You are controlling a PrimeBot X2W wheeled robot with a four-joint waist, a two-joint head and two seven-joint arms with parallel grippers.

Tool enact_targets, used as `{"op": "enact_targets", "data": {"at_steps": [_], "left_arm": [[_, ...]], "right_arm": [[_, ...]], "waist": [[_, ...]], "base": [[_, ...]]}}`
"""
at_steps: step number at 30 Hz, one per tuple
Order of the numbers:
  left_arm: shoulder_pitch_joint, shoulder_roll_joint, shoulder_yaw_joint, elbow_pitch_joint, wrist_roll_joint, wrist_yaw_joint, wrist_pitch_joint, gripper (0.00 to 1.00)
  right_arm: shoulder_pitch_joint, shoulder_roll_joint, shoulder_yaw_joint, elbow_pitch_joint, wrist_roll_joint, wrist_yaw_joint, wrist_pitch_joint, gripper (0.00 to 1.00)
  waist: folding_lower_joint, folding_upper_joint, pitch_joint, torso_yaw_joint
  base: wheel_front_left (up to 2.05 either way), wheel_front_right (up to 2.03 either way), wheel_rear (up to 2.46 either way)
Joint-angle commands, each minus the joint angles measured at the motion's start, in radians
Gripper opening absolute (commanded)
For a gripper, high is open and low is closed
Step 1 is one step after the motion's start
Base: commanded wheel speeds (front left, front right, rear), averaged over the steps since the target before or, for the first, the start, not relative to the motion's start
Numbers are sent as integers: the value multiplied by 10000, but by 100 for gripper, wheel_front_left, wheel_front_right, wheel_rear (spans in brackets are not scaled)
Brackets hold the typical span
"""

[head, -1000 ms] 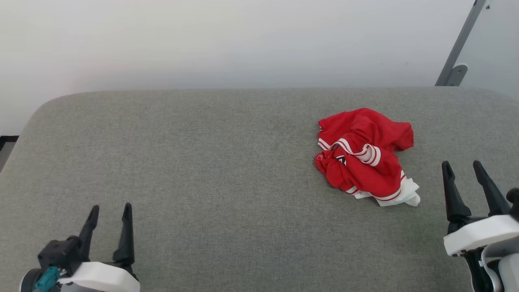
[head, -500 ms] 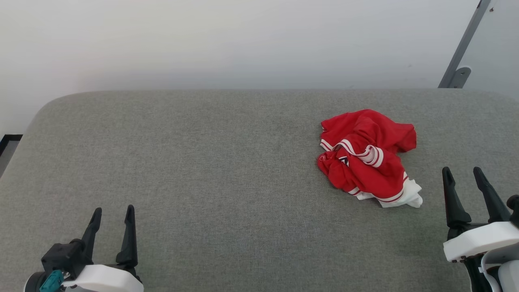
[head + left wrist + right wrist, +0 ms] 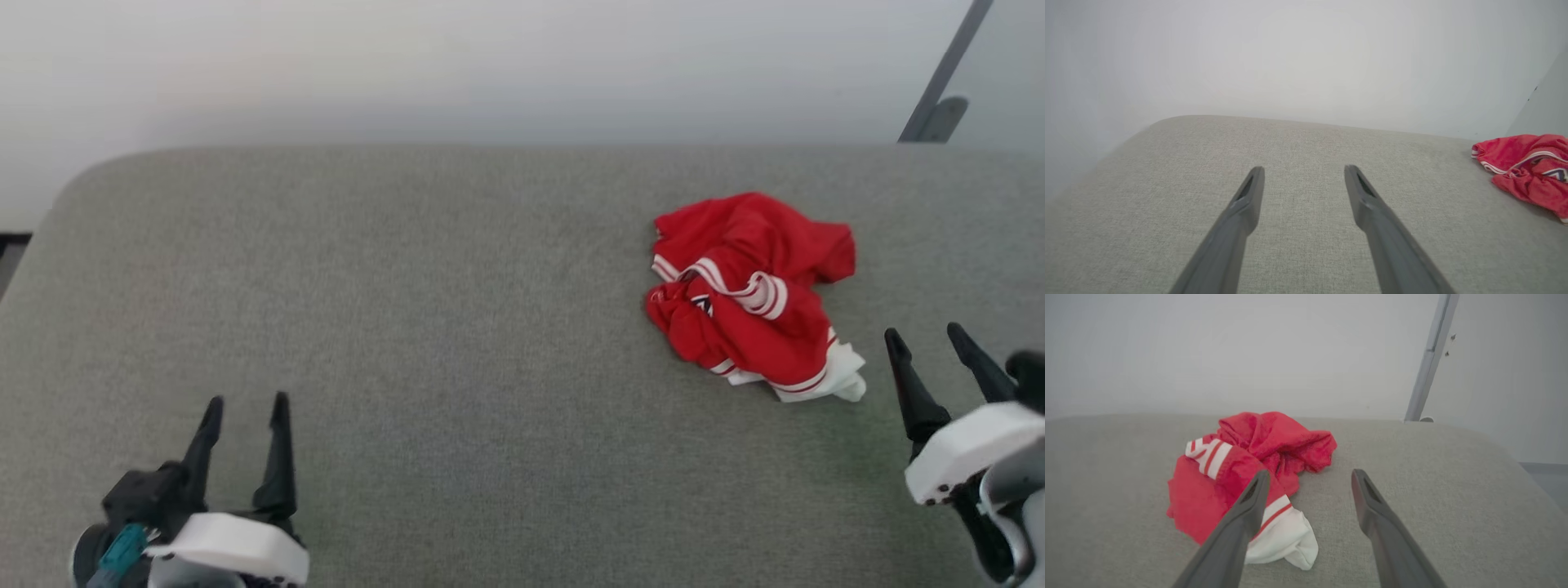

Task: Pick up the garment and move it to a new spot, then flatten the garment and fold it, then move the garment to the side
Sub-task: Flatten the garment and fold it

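left claw [image 3: 247, 400]: fingers held apart, nothing between them; seen at the lower left of the head view, over bare bench [image 3: 449, 327].
left claw to garment [image 3: 751, 302]: well apart; in the left wrist view the garment is seen far off at the right edge.
right claw [image 3: 924, 331]: fingers held apart, nothing gripped; seen at the lower right of the head view, tips pointed away from the robot.
right claw to garment: near, just to the garment's right; a strip of bare bench is seen between them in the head view, so no contact. In the right wrist view the garment's near edge is crossed by the left finger.
garment: crumpled in a heap on the right half of the bench, not spread, not folded.
garment detail: red; white double-stripe trim [image 3: 763, 294] lies across the top; a white sleeve end [image 3: 841, 376] sticks out at the near right, on the side of the right claw; a scrap of black, white-edged print is seen at mid-left, unreadable.
bench: grey woven cover, rounded far-left corner.
wall [image 3: 490, 65]: pale, plain, behind the bench.
post [image 3: 947, 69]: grey, slanted, at the far right behind the bench.
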Motion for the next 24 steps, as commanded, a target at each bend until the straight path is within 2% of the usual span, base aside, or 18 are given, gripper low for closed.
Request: {"op": "enact_targets", "data": {"at_steps": [1,2,3,8,11,17,24], "left_arm": [[-237,-67,-79,72,188,-63,-51,100],[-352,-147,-110,78,184,-79,-51,100],[-352,-147,-110,78,184,-79,-51,100],[-708,-424,-84,185,272,-155,-51,100],[-859,-591,15,289,194,-225,-51,100],[-1163,-882,83,305,197,-325,-51,100],[-1462,-1045,30,371,219,-393,-51,100]], "right_arm": [[-228,-329,268,111,96,-3,845,100],[-351,-539,419,106,183,-3,1361,100],[-351,-539,419,106,183,-3,1361,100],[-499,-1666,1318,-236,732,-3,3836,100],[-454,-2191,1465,-521,1074,-5,5000,100],[-645,-2439,1421,-890,1382,-3,6212,100],[-782,-2318,1426,-799,1448,-5,6746,100]], "waist": [[0,0,356,171],[0,0,488,232],[0,0,488,232],[0,0,1007,533],[0,0,1203,684],[0,0,1720,964],[0,0,2110,1149]], "base": [[0,0,0],[0,0,0],[0,0,0],[0,0,0],[0,0,0],[0,0,0],[0,0,0]]}}
